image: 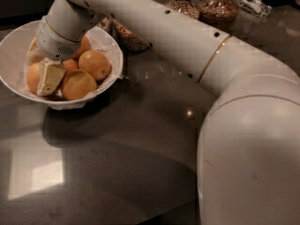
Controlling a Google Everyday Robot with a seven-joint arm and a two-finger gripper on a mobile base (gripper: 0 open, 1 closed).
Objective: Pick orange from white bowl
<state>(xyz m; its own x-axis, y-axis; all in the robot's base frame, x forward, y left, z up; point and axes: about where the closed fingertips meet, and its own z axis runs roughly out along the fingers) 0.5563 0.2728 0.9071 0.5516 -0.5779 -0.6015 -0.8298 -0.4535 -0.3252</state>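
The white bowl (pixel 16 41) sits at the far left of the dark counter, with a crinkled liner along its rim. Several oranges lie in it: one at the right (pixel 95 63), one at the front (pixel 77 84), one at the left (pixel 32 76). My gripper (pixel 46 77) reaches down into the bowl from above and sits among the oranges, against the left and front ones. The wrist hides the middle of the bowl and the oranges under it.
Glass jars of grains (pixel 218 8) stand along the back of the counter behind the arm, one (pixel 127 37) right next to the bowl. My white arm (pixel 187 46) crosses the counter from the right. The dark counter (pixel 117 163) stretches to the front.
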